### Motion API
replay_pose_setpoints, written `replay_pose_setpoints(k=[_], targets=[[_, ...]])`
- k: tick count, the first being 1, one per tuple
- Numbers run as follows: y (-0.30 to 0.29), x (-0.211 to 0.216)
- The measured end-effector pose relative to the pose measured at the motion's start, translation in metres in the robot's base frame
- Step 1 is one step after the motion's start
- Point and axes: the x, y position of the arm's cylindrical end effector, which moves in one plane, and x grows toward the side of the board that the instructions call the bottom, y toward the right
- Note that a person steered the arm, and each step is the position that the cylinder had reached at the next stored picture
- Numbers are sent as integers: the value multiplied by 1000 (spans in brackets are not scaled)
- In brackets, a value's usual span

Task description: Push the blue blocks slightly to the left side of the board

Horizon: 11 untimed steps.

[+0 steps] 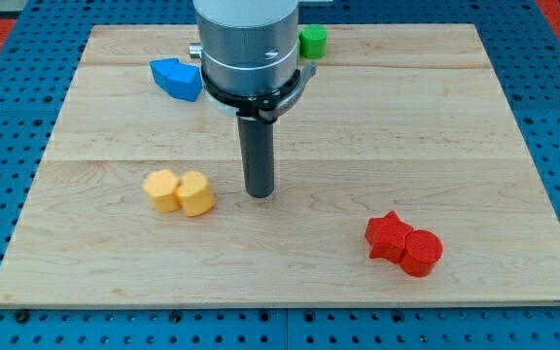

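Two blue blocks (177, 78), a wedge-like one and a cube-like one touching it, lie near the top of the wooden board (436, 126), left of centre; the arm's grey housing is just right of them and leaves both in view. My tip (260, 194) rests on the board at the centre, well below and to the right of the blue blocks, not touching any block. The nearest block is the right-hand yellow one, to the tip's left.
Two yellow blocks (179, 192) sit touching each other left of the tip. A red star (388, 236) and a red cylinder (421, 251) touch at the lower right. A green block (313, 41) sits at the top, partly behind the arm.
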Motion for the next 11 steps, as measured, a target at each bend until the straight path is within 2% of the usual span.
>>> replay_pose_setpoints(k=[2, 5, 6, 7, 8, 9, 10, 11], targets=[[74, -7], [97, -6], [82, -36], [-2, -138], [-58, -204], [-39, -207], [-105, -163], [-108, -138]])
